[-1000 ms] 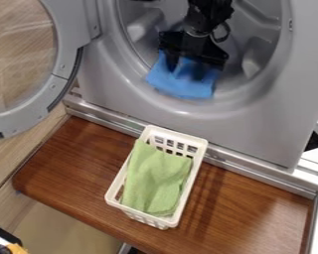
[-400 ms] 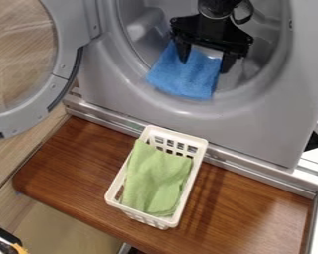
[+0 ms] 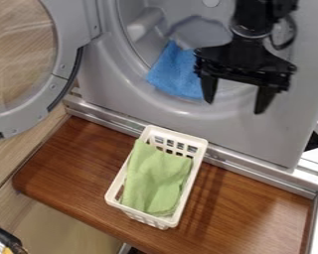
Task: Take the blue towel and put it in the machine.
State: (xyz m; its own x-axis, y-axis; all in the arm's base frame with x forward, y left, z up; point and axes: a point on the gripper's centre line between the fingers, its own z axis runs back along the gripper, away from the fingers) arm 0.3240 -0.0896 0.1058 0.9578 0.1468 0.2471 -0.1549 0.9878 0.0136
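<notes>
Camera view: one blue towel (image 3: 174, 72) is draping over the lower lip of one machine (image 3: 248, 134), partly inside; looking soft, light, limp; best pinched at its upper folded edge. One gripper (image 3: 236, 96) is hanging beside it, fingers spread wide, empty. One basket (image 3: 114, 191) is holding one green cloth (image 3: 156, 179).

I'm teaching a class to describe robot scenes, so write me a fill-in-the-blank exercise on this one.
The cloth towel at the round opening of the grey machine is ____.
The white plastic basket holds a ____ cloth.
The black two-finger gripper is ____, its fingers wide apart.
The machine's round door stands ____, not closed.

Missing words: blue; green; open; open
</notes>
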